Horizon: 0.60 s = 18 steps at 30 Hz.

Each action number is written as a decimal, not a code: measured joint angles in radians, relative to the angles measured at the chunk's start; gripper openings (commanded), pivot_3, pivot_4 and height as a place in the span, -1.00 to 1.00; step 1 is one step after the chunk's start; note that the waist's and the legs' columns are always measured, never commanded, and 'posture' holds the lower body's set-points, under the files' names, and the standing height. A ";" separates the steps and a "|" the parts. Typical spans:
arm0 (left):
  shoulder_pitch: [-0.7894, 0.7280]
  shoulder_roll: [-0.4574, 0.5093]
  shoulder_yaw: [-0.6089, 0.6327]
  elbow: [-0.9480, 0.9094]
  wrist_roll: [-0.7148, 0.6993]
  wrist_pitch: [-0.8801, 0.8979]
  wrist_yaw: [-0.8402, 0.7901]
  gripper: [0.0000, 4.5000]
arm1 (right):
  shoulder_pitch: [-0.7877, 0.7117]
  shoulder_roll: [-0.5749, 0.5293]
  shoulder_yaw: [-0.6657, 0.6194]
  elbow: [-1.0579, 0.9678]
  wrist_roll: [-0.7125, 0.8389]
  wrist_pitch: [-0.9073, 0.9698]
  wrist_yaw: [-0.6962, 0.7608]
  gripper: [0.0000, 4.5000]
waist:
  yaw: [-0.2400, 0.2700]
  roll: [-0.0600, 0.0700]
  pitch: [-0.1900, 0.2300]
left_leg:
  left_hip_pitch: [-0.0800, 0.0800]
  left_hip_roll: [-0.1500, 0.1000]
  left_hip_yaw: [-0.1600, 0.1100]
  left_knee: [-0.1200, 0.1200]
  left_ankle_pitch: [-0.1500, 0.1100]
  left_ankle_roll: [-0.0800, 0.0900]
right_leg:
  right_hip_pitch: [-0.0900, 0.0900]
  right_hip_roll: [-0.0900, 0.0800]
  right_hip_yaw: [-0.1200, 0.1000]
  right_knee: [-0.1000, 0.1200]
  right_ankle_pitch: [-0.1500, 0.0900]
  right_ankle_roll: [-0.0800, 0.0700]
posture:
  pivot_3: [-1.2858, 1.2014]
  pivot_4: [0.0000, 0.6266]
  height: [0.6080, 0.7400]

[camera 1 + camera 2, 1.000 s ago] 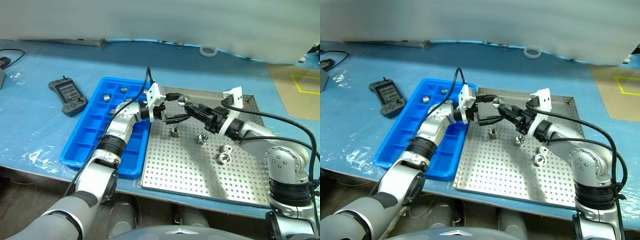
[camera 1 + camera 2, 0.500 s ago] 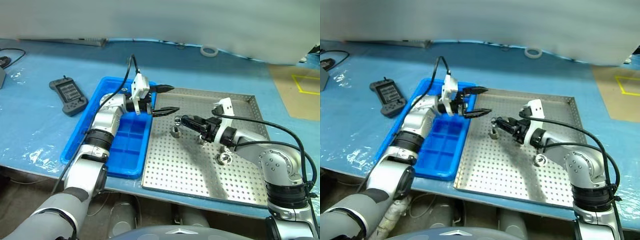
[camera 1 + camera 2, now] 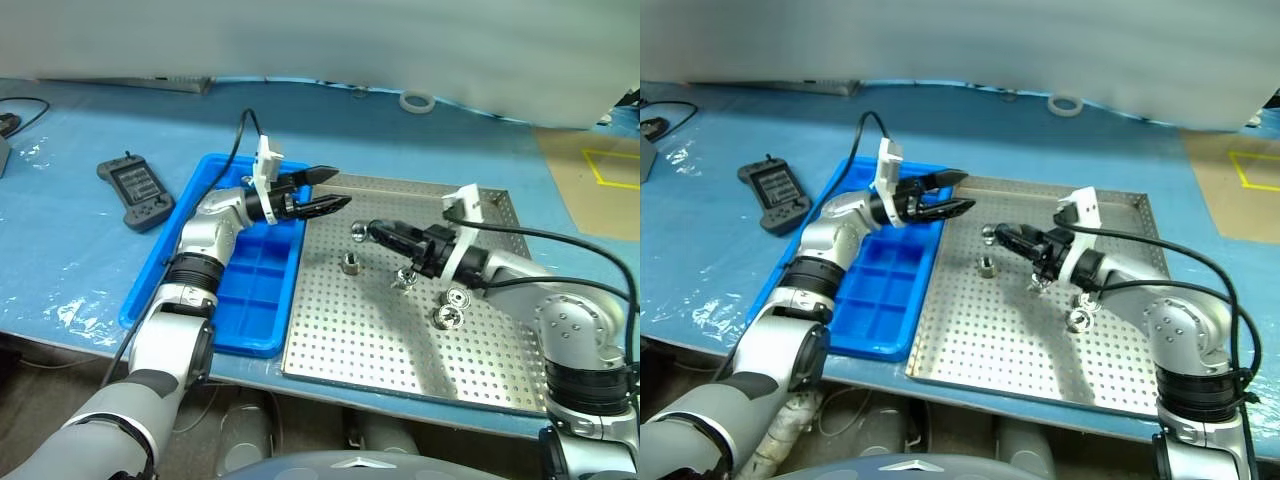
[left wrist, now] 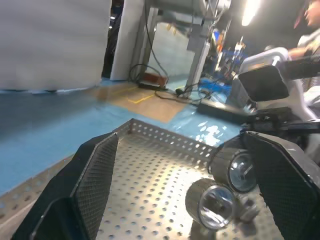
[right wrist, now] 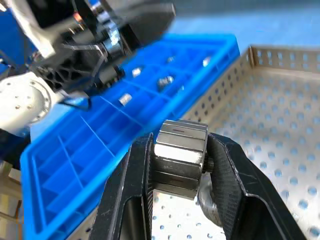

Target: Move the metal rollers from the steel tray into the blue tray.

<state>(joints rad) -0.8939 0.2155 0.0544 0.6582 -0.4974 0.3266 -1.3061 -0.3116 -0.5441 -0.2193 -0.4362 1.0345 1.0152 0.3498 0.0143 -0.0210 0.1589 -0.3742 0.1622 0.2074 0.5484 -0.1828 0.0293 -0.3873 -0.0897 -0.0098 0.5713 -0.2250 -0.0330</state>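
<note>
The steel tray (image 3: pixel 400 340) lies on the pale blue table sheet with the blue tray (image 3: pixel 170 275) flush against its left rim, so the carry in hand is short: from over the steel tray's far-left quarter, across that shared rim, into one of the blue tray's compartments. My right pincer (image 3: pixel 372 232) is clamped on one metal roller (image 5: pixel 179 159), squeezed across its sides between both fingers and held above the perforated floor, pointing toward the blue tray. My left pincer (image 3: pixel 335 189) stands wide apart and empty, hanging over that same rim near the far corner, right in my path. I judge the step is done well by keeping the roller level, clearing the rim with height to spare, steering nearer than the left fingers, and choosing a free compartment, since several far ones already hold rollers (image 5: pixel 165 80). I should lower well into the cell before parting the fingers, or the piece may bounce out. Four more rollers (image 3: pixel 350 264) wait on the steel tray, toward its middle and right.
</note>
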 measured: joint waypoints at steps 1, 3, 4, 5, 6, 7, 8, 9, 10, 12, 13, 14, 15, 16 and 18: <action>-0.002 0.004 0.012 0.000 -0.021 0.048 -0.003 0.89 | -0.005 0.000 -0.016 0.001 0.019 0.000 -0.002 -0.44 | 0.000 0.000 0.000 | 0.000 0.000 0.000 0.000 0.000 0.000 | 0.000 0.000 0.000 0.000 0.000 0.000 | -0.23 -0.52 1.00; -0.003 0.005 0.037 0.002 -0.055 0.126 -0.001 0.89 | -0.015 0.000 -0.043 0.003 0.063 0.001 -0.005 -0.44 | 0.000 0.000 0.000 | 0.000 0.000 0.000 0.000 0.000 0.000 | 0.000 0.000 0.000 0.000 0.000 0.000 | -0.23 -0.52 1.00; -0.003 0.004 0.050 0.003 -0.071 0.161 0.003 0.89 | -0.022 0.000 -0.052 0.003 0.079 0.000 -0.008 -0.44 | 0.000 0.000 0.000 | 0.000 0.000 0.000 0.000 0.000 0.000 | 0.000 0.000 0.000 0.000 0.000 0.000 | -0.23 -0.52 1.00; -0.003 0.000 0.063 0.002 -0.088 0.194 0.006 0.89 | -0.027 0.000 -0.057 0.003 0.093 0.000 -0.012 -0.44 | 0.000 0.000 0.000 | 0.000 0.000 0.000 0.000 0.000 0.000 | 0.000 0.000 0.000 0.000 0.000 0.000 | -0.23 -0.52 1.00; -0.003 -0.003 0.073 0.002 -0.104 0.223 0.011 0.89 | -0.027 0.000 -0.059 0.003 0.106 0.000 -0.017 -0.44 | 0.001 0.000 0.000 | 0.000 0.000 0.000 0.000 0.000 0.000 | 0.000 0.000 0.000 0.000 0.000 0.000 | -0.23 -0.52 1.00; -0.003 -0.008 0.084 -0.004 -0.121 0.260 0.020 0.89 | -0.027 0.001 -0.059 0.003 0.114 0.000 -0.025 -0.44 | 0.001 0.000 0.000 | 0.000 0.000 0.000 0.000 0.000 0.000 | 0.000 0.000 0.000 0.000 0.000 0.000 | -0.23 -0.52 1.00; -0.002 -0.014 0.089 -0.010 -0.128 0.278 0.029 0.89 | -0.026 0.003 -0.059 0.003 0.117 0.000 -0.030 -0.44 | 0.002 0.000 0.000 | 0.000 0.000 0.000 0.000 0.000 0.000 | 0.000 0.000 0.000 0.000 0.000 0.000 | -0.23 -0.52 1.00; -0.001 -0.023 0.090 -0.020 -0.130 0.293 0.043 0.89 | -0.025 0.006 -0.059 0.003 0.120 0.000 -0.037 -0.44 | 0.002 0.000 0.000 | 0.000 0.000 0.000 0.000 0.000 0.001 | 0.000 0.000 0.000 -0.001 0.000 0.000 | -0.23 -0.52 1.00; 0.001 -0.031 0.090 -0.028 -0.132 0.302 0.051 0.89 | -0.025 0.008 -0.056 0.002 0.123 -0.001 -0.042 -0.44 | 0.002 0.000 0.000 | 0.000 0.000 0.000 0.000 0.000 0.001 | 0.000 0.000 0.000 -0.001 0.000 0.000 | -0.23 -0.52 1.00; 0.011 -0.052 0.087 -0.052 -0.137 0.325 0.070 0.89 | -0.024 0.008 -0.043 -0.001 0.123 -0.001 -0.051 -0.44 | 0.000 0.000 0.000 | 0.000 0.000 0.000 0.000 0.000 0.001 | 0.000 0.000 0.000 -0.001 0.000 0.000 | -0.24 -0.52 1.00; 0.014 -0.058 0.086 -0.059 -0.139 0.335 0.076 0.89 | -0.024 0.010 -0.040 -0.002 0.123 -0.001 -0.053 -0.44 | 0.000 0.000 0.000 | 0.000 0.000 0.000 0.000 0.000 0.001 | 0.000 0.000 0.000 -0.001 0.000 0.000 | -0.24 -0.52 1.00; 0.021 -0.065 0.085 -0.076 -0.143 0.348 0.082 0.89 | -0.025 0.011 -0.036 -0.005 0.123 -0.001 -0.059 -0.44 | 0.000 0.000 0.000 | 0.000 0.000 0.000 0.000 0.000 0.001 | 0.000 0.000 0.000 -0.001 0.000 0.000 | -0.24 -0.52 1.00; 0.028 -0.068 0.082 -0.089 -0.145 0.354 0.085 0.89 | -0.025 0.011 -0.033 -0.005 0.123 -0.001 -0.062 -0.44 | 0.000 0.000 0.000 | 0.000 0.000 0.000 0.000 0.000 0.001 | 0.000 0.000 0.000 -0.001 0.000 0.000 | -0.24 -0.52 1.00; 0.038 -0.072 0.076 -0.108 -0.147 0.362 0.089 0.89 | -0.027 0.014 -0.033 -0.005 0.123 -0.001 -0.067 -0.44 | 0.000 0.000 0.000 | 0.000 0.000 0.000 0.000 0.000 0.001 | 0.000 0.000 0.000 -0.001 0.000 0.000 | -0.24 -0.52 1.00; 0.046 -0.078 0.070 -0.125 -0.148 0.374 0.095 0.89 | -0.043 0.021 -0.033 -0.005 0.128 -0.003 -0.081 -0.44 | -0.001 0.000 0.000 | 0.000 0.000 0.000 0.000 0.000 0.001 | 0.000 0.000 0.000 -0.001 0.000 0.000 | -0.25 -0.52 1.00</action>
<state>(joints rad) -0.8475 0.1371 0.1241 0.5335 -0.6454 0.7005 -1.2114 -0.3549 -0.5229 -0.2520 -0.4414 1.1625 1.0118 0.2689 0.0136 -0.0210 0.1589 -0.3745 0.1619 0.2074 0.5481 -0.1828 0.0301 -0.3873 -0.0898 -0.0099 0.5706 -0.2250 -0.0330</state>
